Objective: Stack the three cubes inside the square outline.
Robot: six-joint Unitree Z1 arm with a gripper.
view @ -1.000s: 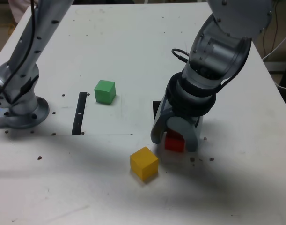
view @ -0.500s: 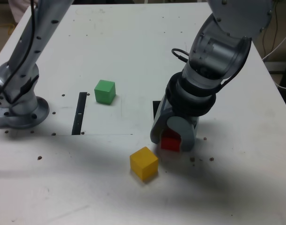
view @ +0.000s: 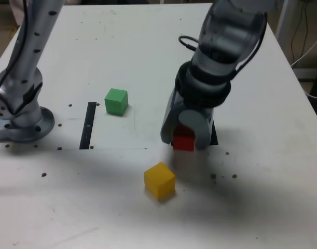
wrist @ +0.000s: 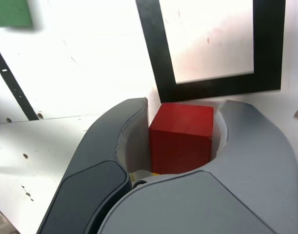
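Note:
My gripper (view: 184, 139) is shut on the red cube (view: 183, 143) and holds it just above the table. In the wrist view the red cube (wrist: 180, 134) sits squeezed between the two grey jaws of the gripper (wrist: 184, 109), close to the near side of the square outline (wrist: 212, 88). From the exterior view only a black sliver of the square outline (view: 214, 136) shows behind the gripper. The green cube (view: 116, 100) (wrist: 11, 12) rests on the table toward the exterior view's left. The yellow cube (view: 159, 180) lies in front of the gripper, apart from it.
A thin black strip (view: 88, 124) (wrist: 12, 83) lies on the table next to the green cube. The arm's round base (view: 23, 122) stands at the exterior view's left edge. Small dark specks dot the white tabletop (view: 122, 52).
The jaws stayed shut on the red cube. The gripper then rose and shifted toward the exterior view's left and back, carrying the cube. The green and yellow cubes stayed put.

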